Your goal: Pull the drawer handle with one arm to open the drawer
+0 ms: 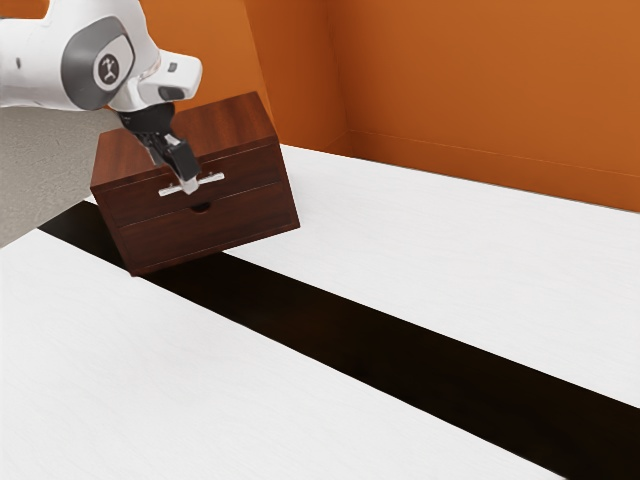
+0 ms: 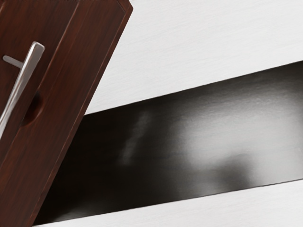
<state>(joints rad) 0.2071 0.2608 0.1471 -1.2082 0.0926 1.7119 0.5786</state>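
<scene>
White tabletop (image 1: pixel 150 400) nearest, with a glossy black strip (image 1: pixel 400 360) running across it. Dark brown wooden drawer box (image 1: pixel 215 225) sits on the strip's far end, towards the exterior view's left. Black two-finger gripper (image 1: pixel 186 180) is on the box's silver bar handle (image 1: pixel 212 181), mid-front. Can't tell if it's clamped. Orange wall (image 1: pixel 480 70) behind.

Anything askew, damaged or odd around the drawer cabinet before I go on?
Nothing looks broken or spilled. The cabinet stands turned at an angle to the table's black strip, not square with it. The gripper is at the handle.
</scene>
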